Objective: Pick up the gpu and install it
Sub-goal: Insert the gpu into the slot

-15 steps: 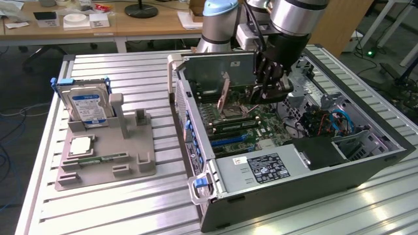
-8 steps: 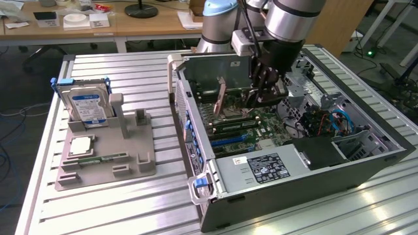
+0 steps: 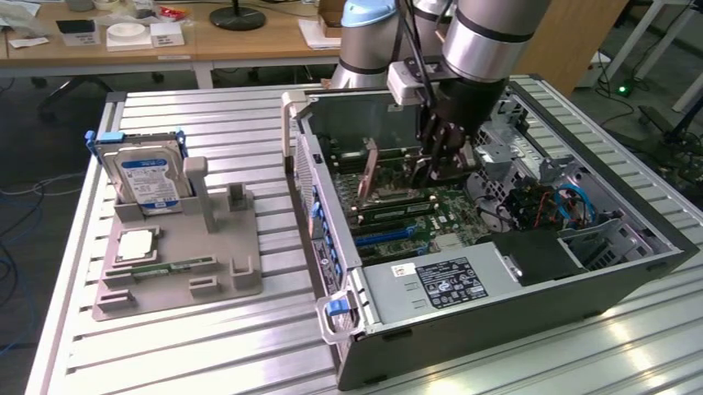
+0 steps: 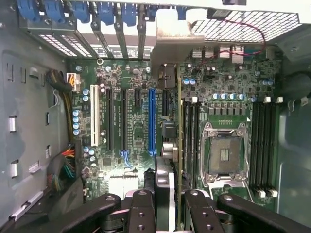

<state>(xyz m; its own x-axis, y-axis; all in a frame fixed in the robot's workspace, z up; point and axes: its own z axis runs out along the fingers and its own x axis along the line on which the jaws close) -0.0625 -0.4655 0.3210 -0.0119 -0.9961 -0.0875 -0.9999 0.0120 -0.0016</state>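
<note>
The gpu (image 4: 170,136) shows edge-on in the wrist view, a thin card with a silvery bracket at its far end. It hangs upright over the motherboard's expansion slots, close beside the long blue slot (image 4: 152,121). My gripper (image 4: 167,196) is shut on the card's near end, one black finger on each face. In the exterior view my gripper (image 3: 437,169) reaches down into the open computer case (image 3: 615,271), with the gpu (image 3: 371,177) standing on edge just above the board.
A grey parts tray (image 3: 230,284) on the exterior view's left holds a blue-labelled hard drive (image 3: 148,181), a CPU (image 3: 134,244) and a memory stick (image 3: 176,265). Inside the case are the power supply (image 3: 450,284), cables (image 3: 571,206) and the bare CPU socket (image 4: 226,153).
</note>
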